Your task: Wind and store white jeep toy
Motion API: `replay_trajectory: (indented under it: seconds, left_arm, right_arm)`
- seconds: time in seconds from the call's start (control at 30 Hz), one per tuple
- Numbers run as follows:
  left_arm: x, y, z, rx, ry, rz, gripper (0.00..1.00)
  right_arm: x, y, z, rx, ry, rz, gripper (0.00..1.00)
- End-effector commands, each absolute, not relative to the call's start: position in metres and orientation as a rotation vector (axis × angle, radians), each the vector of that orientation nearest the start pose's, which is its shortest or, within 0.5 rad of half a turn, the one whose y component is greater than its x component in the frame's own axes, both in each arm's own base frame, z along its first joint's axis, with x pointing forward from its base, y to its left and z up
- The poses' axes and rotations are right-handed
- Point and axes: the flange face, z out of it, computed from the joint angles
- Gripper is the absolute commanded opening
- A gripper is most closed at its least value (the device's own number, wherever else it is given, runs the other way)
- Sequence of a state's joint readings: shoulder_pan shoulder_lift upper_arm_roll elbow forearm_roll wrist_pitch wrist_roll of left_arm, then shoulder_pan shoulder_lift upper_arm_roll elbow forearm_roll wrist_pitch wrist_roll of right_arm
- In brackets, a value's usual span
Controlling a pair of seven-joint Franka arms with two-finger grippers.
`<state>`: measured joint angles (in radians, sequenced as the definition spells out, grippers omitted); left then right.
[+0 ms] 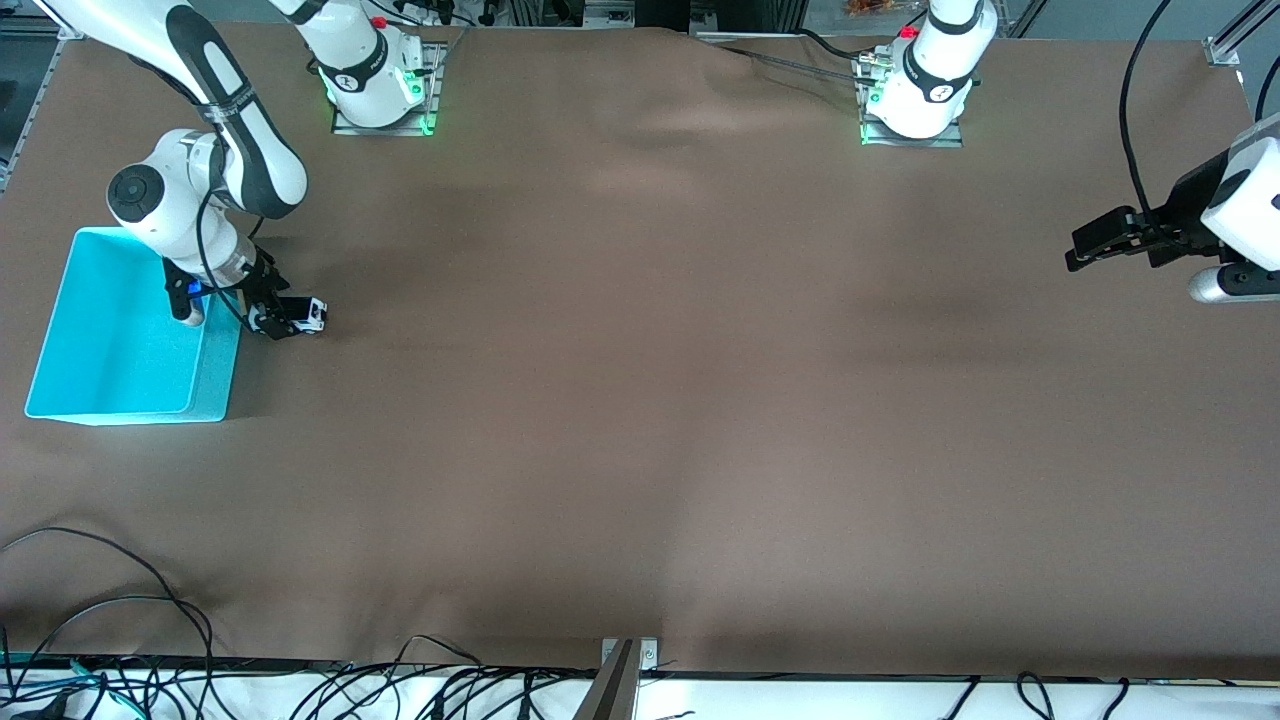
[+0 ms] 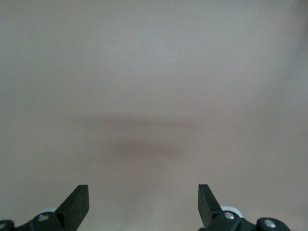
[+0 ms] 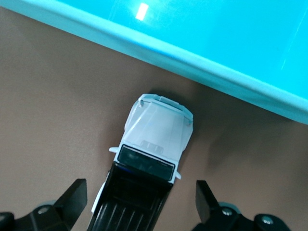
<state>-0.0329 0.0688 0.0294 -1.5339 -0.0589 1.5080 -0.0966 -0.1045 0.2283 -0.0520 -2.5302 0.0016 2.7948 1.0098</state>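
Beside the bin [image 1: 215, 375], on the table, sits the jeep [image 3: 149, 159] between my right gripper's [image 1: 283, 318] parted jaws, ungrasped: I judge closing on it comes next, while my left gripper [image 1: 1100, 243] waits, jaws apart.

Two white Franka arms, black-trimmed.
Glossy white shells with black joint bands; round grey-black cap on the right arm's [image 1: 160, 205] elbow. Bases on metal plates, glowing green, each with a red button. Black cables run along the links. Left gripper [image 1: 1085, 250] and right gripper [image 1: 285, 318]: black wedge fingers [image 3: 72, 195], silver screws at the knuckles.
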Motion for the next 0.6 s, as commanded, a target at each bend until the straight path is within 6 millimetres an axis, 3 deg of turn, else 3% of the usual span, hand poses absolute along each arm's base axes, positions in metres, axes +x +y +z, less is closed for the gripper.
replay_trajectory:
  seconds: [0.0,0.07,0.17,0.3,0.37,0.47,0.57]
  left_arm:
    - [0.5671,-0.0080,0.6058,-3.212,-0.127,0.140,1.00]
    - [0.5671,-0.0080,0.6058,-3.212,-0.127,0.140,1.00]
    - [0.5671,-0.0082,0.6058,-3.214,-0.127,0.140,1.00]
    - [0.5671,-0.0082,0.6058,-3.214,-0.127,0.140,1.00]
    - [0.5671,-0.0082,0.6065,-3.214,-0.127,0.138,1.00]
    - [0.5671,-0.0084,0.6058,-3.215,-0.127,0.141,1.00]
    - [0.5673,-0.0083,0.6067,-3.215,-0.127,0.136,1.00]
  right_arm:
    - [0.4563,-0.0718,0.1927,-2.604,1.741,-0.080,1.00]
    - [0.4563,-0.0725,0.1928,-2.602,1.743,-0.082,0.99]
    - [0.4571,-0.0720,0.1938,-2.596,1.750,-0.083,0.80]
    - [0.4582,-0.0722,0.1957,-2.566,1.787,-0.089,0.28]
    - [0.4592,-0.0724,0.1971,-2.560,1.792,-0.095,0.09]
    - [0.4594,-0.0724,0.1978,-2.559,1.791,-0.098,0.00]
    - [0.4604,-0.0717,0.1990,-2.561,1.787,-0.102,0.00]
